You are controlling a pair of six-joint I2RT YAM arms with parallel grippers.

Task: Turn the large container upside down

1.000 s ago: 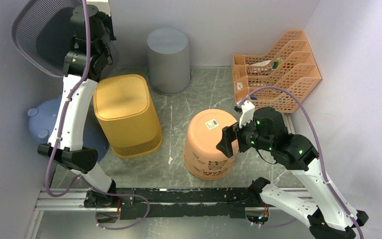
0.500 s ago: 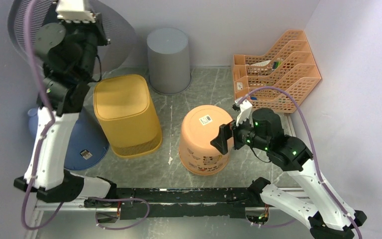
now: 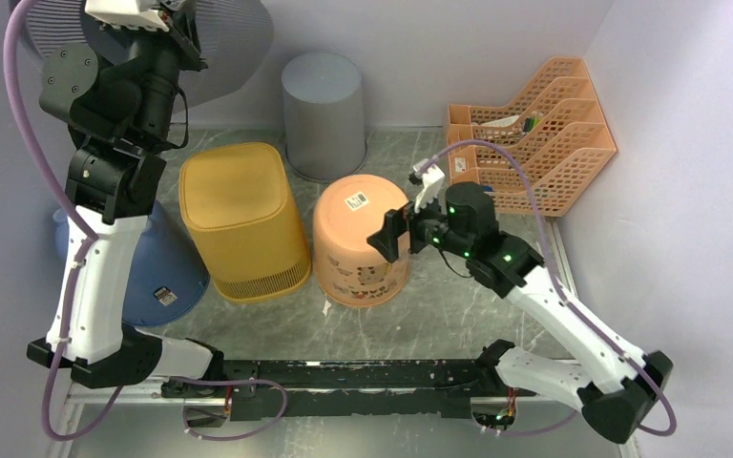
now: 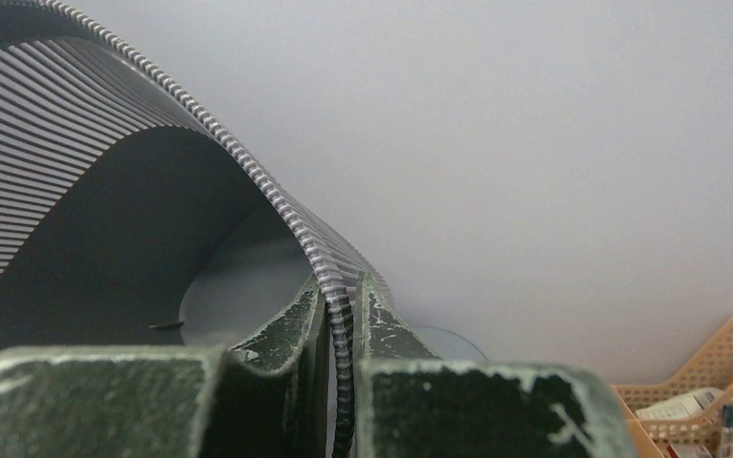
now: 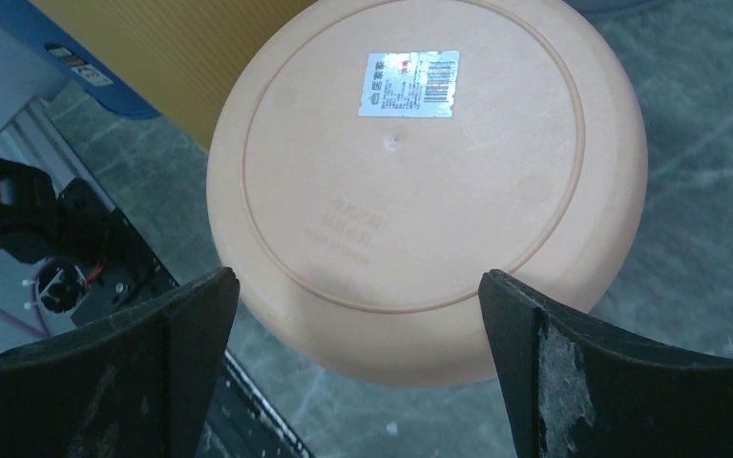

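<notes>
The large container (image 3: pixel 221 40) is a dark grey ribbed bin, held in the air at the top left, tilted with its mouth facing the arm. My left gripper (image 3: pixel 174 13) is shut on its rim. In the left wrist view the ribbed rim (image 4: pixel 277 205) runs between the two fingers and my left gripper (image 4: pixel 342 310) pinches it. My right gripper (image 3: pixel 388 239) is open and empty, at the right side of an upside-down orange bucket (image 3: pixel 355 250). In the right wrist view my right gripper (image 5: pixel 358 279) has its jaws spread wide over the near edge of the orange bucket (image 5: pixel 420 181).
A yellow bin (image 3: pixel 243 218) stands upside down left of the bucket, almost touching it. A grey round bin (image 3: pixel 324 114) stands upside down at the back. A blue bin (image 3: pixel 157 272) lies behind the left arm. An orange file rack (image 3: pixel 534 143) sits at the back right.
My left arm has raised the ribbed container higher and swung it to the right. My right arm has moved left, and the orange bucket has slid left toward the yellow bin.
</notes>
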